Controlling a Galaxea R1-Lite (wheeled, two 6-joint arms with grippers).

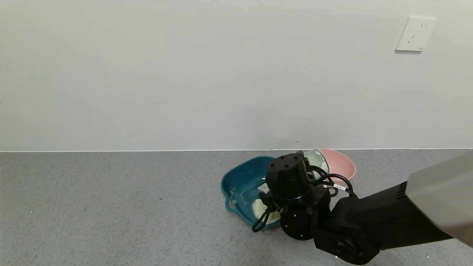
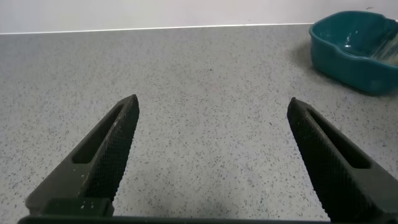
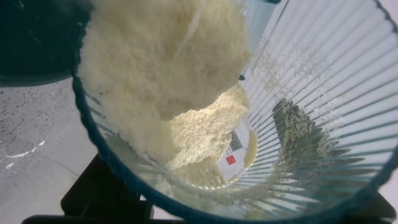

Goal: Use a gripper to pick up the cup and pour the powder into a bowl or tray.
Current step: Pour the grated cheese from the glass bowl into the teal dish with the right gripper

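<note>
My right gripper (image 1: 297, 168) is shut on the translucent ribbed cup (image 1: 316, 159) and holds it tipped on its side over the dark teal basin (image 1: 236, 181). In the right wrist view the cup (image 3: 323, 74) fills the picture, and clumpy white powder (image 3: 161, 62) lies heaped against its lower wall and rim. A pile of powder (image 1: 257, 207) lies in the basin's near corner. My left gripper (image 2: 212, 102) is open and empty above bare grey counter, out of the head view. The basin (image 2: 348, 53) shows far off in its view.
A round pink bowl (image 1: 342, 166) stands just behind and to the right of the basin, close to the cup. The white wall runs along the counter's back edge. The grey speckled counter (image 1: 111, 207) stretches to the left.
</note>
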